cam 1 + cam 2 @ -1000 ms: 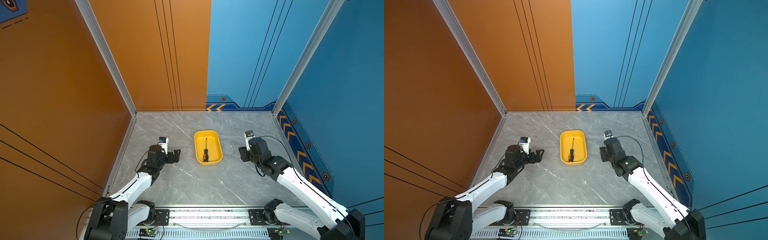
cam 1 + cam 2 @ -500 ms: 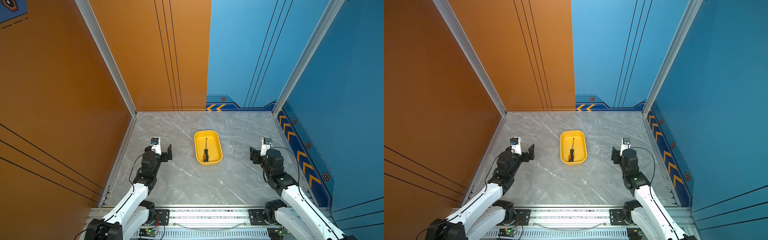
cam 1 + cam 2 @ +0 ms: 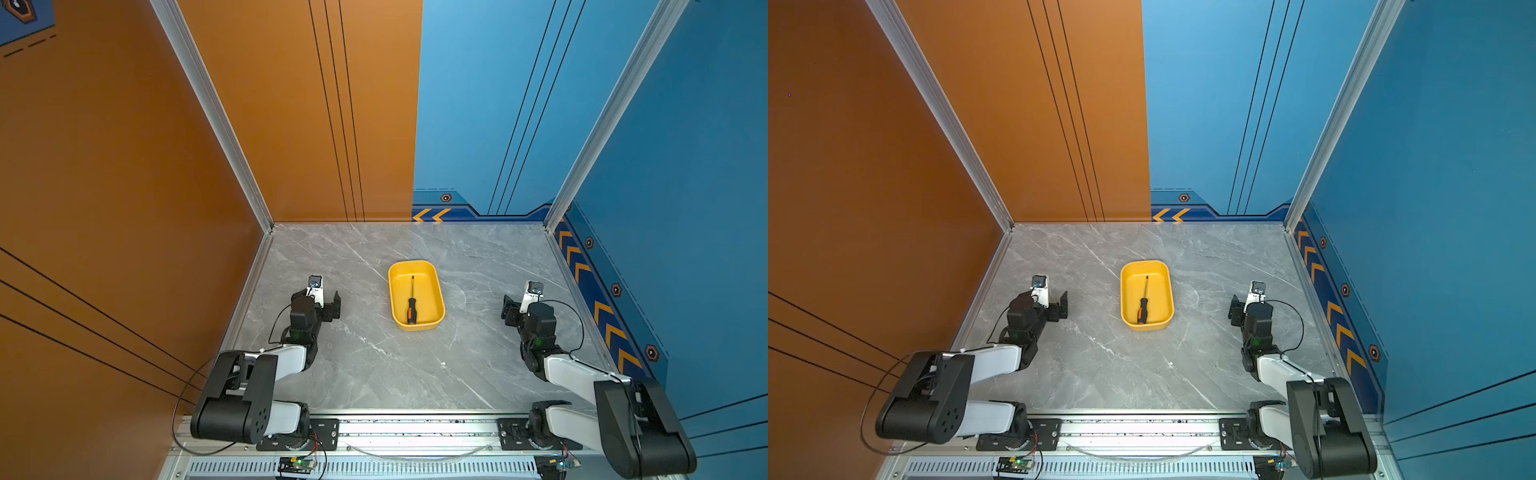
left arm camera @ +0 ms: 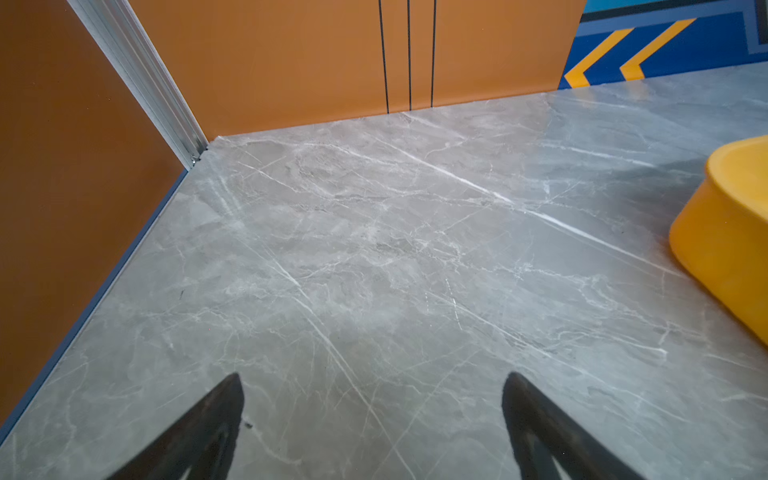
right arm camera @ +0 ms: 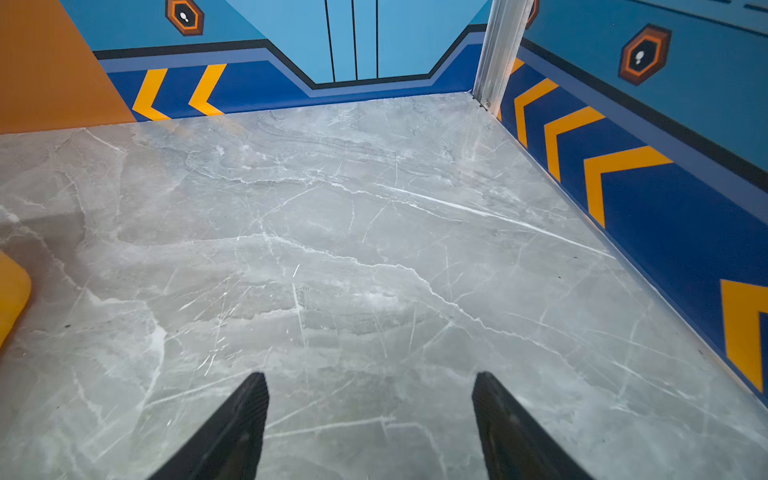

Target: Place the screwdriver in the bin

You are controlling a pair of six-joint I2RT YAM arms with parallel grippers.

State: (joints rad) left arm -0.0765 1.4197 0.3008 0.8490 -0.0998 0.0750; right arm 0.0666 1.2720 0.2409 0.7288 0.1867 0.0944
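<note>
Light: bright, even, from above me.
Shadow: soft, on the table [image 4: 374,249] beside the bin [image 4: 727,249].
Focus: my wrist views soften up close.

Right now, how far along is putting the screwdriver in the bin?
Done: the screwdriver lies flat inside the bin, handle toward the robot. In hand: nothing; the left pincer and the right pincer are both open and empty, on either side of the bin and apart from it. Left: nothing that shows; the job looks finished.

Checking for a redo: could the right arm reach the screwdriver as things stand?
Probably yes: the screwdriver lies uncovered in the bin, with bare table between it and the open right gripper.
</note>
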